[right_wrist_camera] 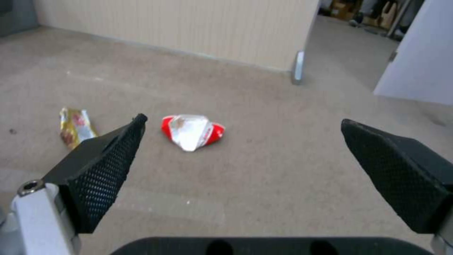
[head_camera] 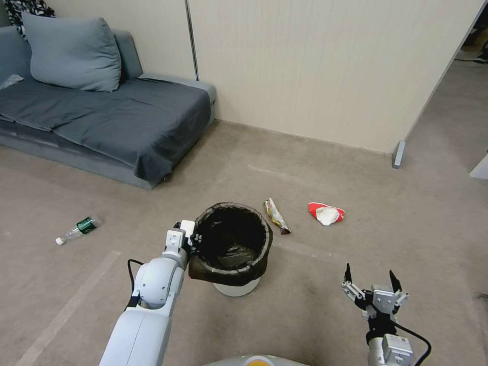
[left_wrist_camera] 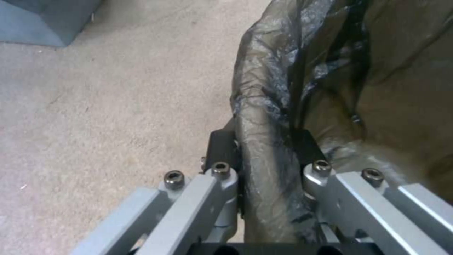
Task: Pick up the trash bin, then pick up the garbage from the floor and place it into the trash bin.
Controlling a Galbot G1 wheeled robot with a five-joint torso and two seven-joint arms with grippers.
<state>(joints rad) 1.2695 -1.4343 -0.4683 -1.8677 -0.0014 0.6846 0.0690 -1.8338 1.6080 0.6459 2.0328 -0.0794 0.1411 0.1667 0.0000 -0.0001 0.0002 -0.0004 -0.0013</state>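
Bin [head_camera: 232, 244] rim clamped in my left jaws [left_wrist_camera: 269, 177]; right jaws [right_wrist_camera: 240, 156] spread empty; red wrapper [right_wrist_camera: 192, 131], slim wrapper [head_camera: 276, 216], bottle [head_camera: 79, 229] remain on floor.

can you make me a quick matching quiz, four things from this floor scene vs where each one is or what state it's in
1. trash bin
2. bottle
3. red-and-white wrapper
4. right gripper

a. open, holding nothing
b. on the floor in front of the sofa
c. rim clamped by the left gripper
d. on the floor ahead of the right gripper, right of the slim wrapper

Pairs: 1-c, 2-b, 3-d, 4-a
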